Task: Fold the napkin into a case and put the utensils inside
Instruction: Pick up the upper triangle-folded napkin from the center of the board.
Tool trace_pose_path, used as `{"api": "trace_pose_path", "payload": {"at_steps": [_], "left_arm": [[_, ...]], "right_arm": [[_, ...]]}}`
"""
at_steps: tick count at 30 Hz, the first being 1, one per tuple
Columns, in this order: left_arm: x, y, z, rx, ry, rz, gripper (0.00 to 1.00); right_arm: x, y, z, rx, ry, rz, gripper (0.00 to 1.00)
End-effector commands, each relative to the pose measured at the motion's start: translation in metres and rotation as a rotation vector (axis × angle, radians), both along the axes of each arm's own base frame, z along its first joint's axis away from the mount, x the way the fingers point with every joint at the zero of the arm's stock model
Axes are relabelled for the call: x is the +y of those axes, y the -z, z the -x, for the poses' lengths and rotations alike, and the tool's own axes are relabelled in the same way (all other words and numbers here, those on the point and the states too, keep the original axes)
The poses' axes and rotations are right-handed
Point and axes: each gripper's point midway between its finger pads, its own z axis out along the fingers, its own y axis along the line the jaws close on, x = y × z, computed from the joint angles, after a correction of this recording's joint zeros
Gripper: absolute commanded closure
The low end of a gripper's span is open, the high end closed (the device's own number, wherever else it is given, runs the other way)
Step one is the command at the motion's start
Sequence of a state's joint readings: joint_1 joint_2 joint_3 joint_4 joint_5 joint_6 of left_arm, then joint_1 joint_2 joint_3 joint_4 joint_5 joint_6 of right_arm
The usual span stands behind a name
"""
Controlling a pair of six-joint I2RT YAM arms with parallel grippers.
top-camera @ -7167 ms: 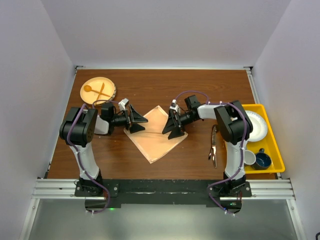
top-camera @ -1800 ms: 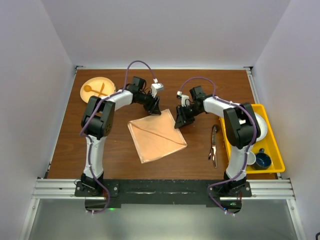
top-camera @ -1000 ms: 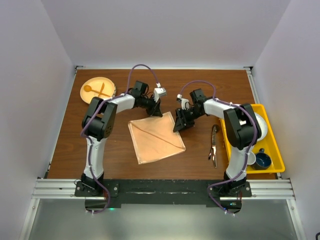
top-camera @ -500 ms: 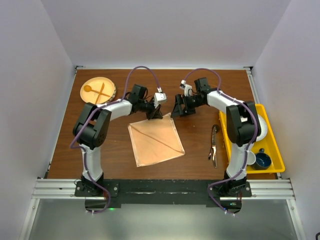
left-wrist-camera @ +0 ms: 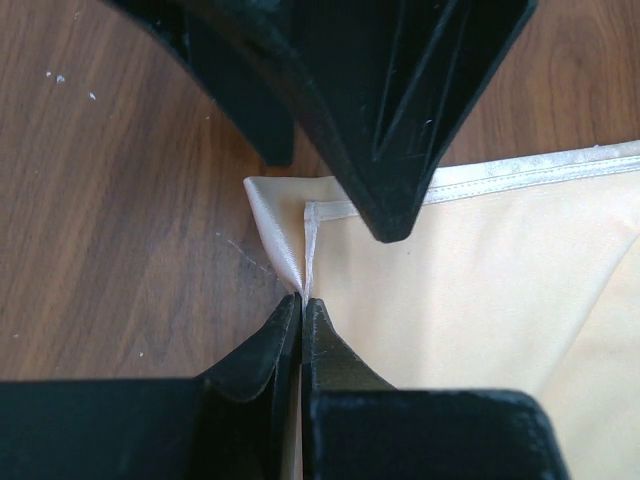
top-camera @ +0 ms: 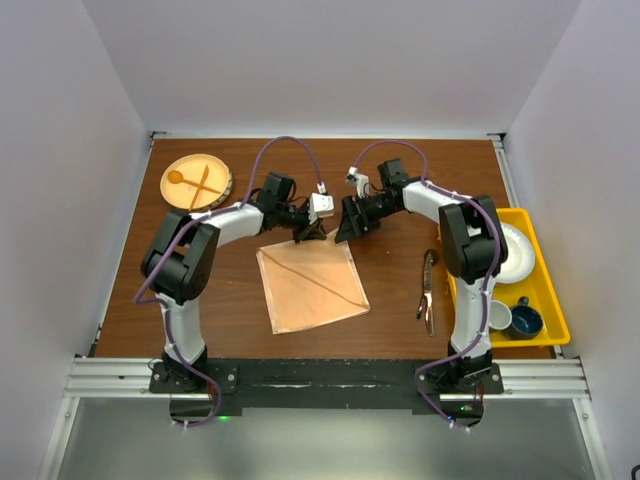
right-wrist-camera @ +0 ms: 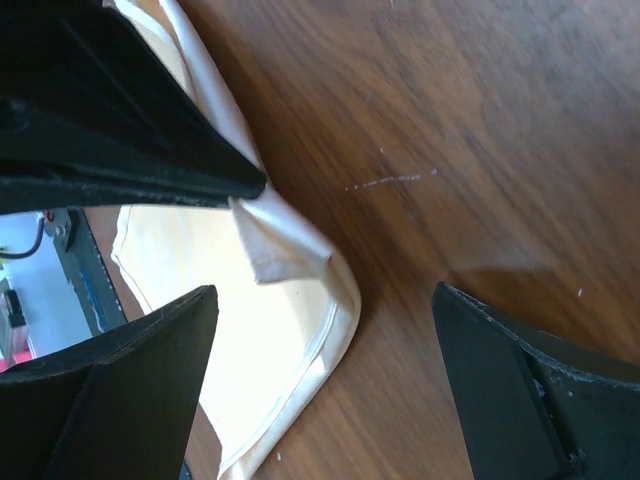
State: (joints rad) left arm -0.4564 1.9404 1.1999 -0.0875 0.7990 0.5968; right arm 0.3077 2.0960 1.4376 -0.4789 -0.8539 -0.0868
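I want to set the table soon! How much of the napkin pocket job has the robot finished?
Done: the napkin lies folded flat, with a diagonal crease showing. In hand: the left gripper pinches its far corner, and the right gripper stands open beside it. Left: more folds, then the dark utensils, which lie on the table by the yellow tray, go inside.

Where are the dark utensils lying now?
In the top view, the utensils lie on the right, between the napkin and the yellow tray, close to the tray.
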Motion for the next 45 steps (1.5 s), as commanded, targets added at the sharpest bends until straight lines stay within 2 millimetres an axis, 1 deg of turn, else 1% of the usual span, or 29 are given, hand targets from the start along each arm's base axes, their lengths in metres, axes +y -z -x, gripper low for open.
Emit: {"api": "trace_pose_path", "payload": {"at_steps": [1, 4, 7, 8, 10, 11, 15, 17, 18, 21, 22, 24, 25, 26, 27, 28, 29, 30, 31, 32, 33, 34, 35, 37, 38, 41, 44, 45], "left_arm": [[-0.01, -0.031, 0.001, -0.124, 0.075, 0.059, 1.0], [-0.01, -0.03, 0.005, -0.132, 0.088, 0.054, 1.0], [-0.012, -0.031, 0.007, -0.137, 0.097, 0.051, 1.0], [-0.012, -0.031, 0.007, -0.14, 0.099, 0.053, 1.0], [-0.013, -0.032, 0.008, -0.144, 0.106, 0.053, 1.0], [-0.014, -0.031, 0.009, -0.143, 0.108, 0.053, 1.0], [-0.014, -0.031, 0.009, -0.147, 0.111, 0.048, 1.0], [-0.014, -0.031, 0.009, -0.144, 0.109, 0.048, 1.0], [-0.015, -0.031, 0.01, -0.144, 0.11, 0.049, 1.0], [-0.016, -0.03, 0.01, -0.144, 0.111, 0.047, 1.0], [-0.016, -0.03, 0.009, -0.143, 0.109, 0.047, 1.0], [-0.015, -0.03, 0.009, -0.137, 0.098, 0.043, 1.0], [-0.015, -0.031, 0.008, -0.137, 0.09, 0.042, 0.97], [-0.014, -0.033, 0.007, -0.133, 0.08, 0.04, 0.91], [-0.012, -0.035, 0.007, -0.109, 0.054, 0.042, 0.79], [-0.009, -0.04, 0.006, -0.102, 0.039, 0.05, 0.73], [0.0, -0.043, 0.001, -0.085, 0.009, 0.057, 0.68], [0.006, -0.046, 0.002, -0.046, -0.019, 0.066, 0.62], [0.011, -0.056, 0.002, -0.035, -0.026, 0.089, 0.58], [0.027, -0.058, -0.002, -0.003, -0.065, 0.09, 0.55], [0.036, -0.063, -0.002, 0.007, -0.083, 0.093, 0.5], [0.051, -0.063, -0.006, 0.02, -0.108, 0.092, 0.48], [0.061, -0.058, 0.0, 0.063, -0.12, 0.07, 0.46], [0.079, -0.054, -0.002, 0.056, -0.126, 0.034, 0.44], [0.084, -0.049, 0.005, 0.084, -0.122, 0.008, 0.43], [0.088, -0.048, 0.003, 0.052, -0.118, -0.017, 0.42], [0.096, -0.038, 0.004, 0.086, -0.125, -0.031, 0.41], [0.099, -0.032, -0.001, 0.089, -0.12, -0.044, 0.4]], "right_arm": [[0.005, -0.003, -0.008, -0.055, -0.061, -0.024, 0.08], [0.01, -0.003, -0.008, -0.051, -0.074, -0.036, 0.1], [0.015, -0.006, -0.008, -0.062, -0.091, -0.044, 0.15], [0.016, -0.007, -0.007, -0.066, -0.096, -0.044, 0.2], [0.017, -0.005, -0.007, -0.058, -0.099, -0.043, 0.25], [0.017, -0.005, -0.006, -0.048, -0.101, -0.046, 0.34], [0.018, -0.006, -0.003, -0.042, -0.119, -0.05, 0.53], [0.017, -0.007, -0.002, -0.039, -0.124, -0.052, 0.58], [0.017, -0.007, -0.001, -0.036, -0.126, -0.055, 0.63], [0.019, -0.011, 0.001, -0.033, -0.132, -0.068, 0.69], [0.019, -0.011, 0.001, -0.03, -0.133, -0.07, 0.74], [0.019, -0.016, 0.001, -0.037, -0.135, -0.075, 0.8], [0.019, -0.017, 0.002, -0.038, -0.134, -0.078, 0.88], [0.019, -0.019, 0.002, -0.042, -0.136, -0.079, 0.92], [0.019, -0.021, 0.003, -0.047, -0.137, -0.082, 0.97], [0.018, -0.022, 0.003, -0.055, -0.136, -0.078, 1.0], [0.018, -0.023, 0.003, -0.069, -0.14, -0.075, 1.0], [0.017, -0.026, 0.004, -0.081, -0.143, -0.076, 1.0], [0.016, -0.026, 0.004, -0.085, -0.144, -0.073, 1.0], [0.016, -0.026, 0.005, -0.095, -0.15, -0.072, 1.0], [0.015, -0.028, 0.005, -0.103, -0.152, -0.073, 1.0], [0.016, -0.028, 0.006, -0.106, -0.153, -0.074, 1.0], [0.016, -0.029, 0.006, -0.113, -0.155, -0.076, 1.0], [0.015, -0.03, 0.005, -0.122, -0.158, -0.075, 1.0], [0.015, -0.03, 0.006, -0.123, -0.16, -0.073, 1.0], [0.015, -0.027, 0.007, -0.118, -0.164, -0.07, 1.0], [0.013, -0.025, 0.006, -0.126, -0.167, -0.056, 1.0], [0.013, -0.026, 0.005, -0.138, -0.17, -0.054, 1.0]]}}
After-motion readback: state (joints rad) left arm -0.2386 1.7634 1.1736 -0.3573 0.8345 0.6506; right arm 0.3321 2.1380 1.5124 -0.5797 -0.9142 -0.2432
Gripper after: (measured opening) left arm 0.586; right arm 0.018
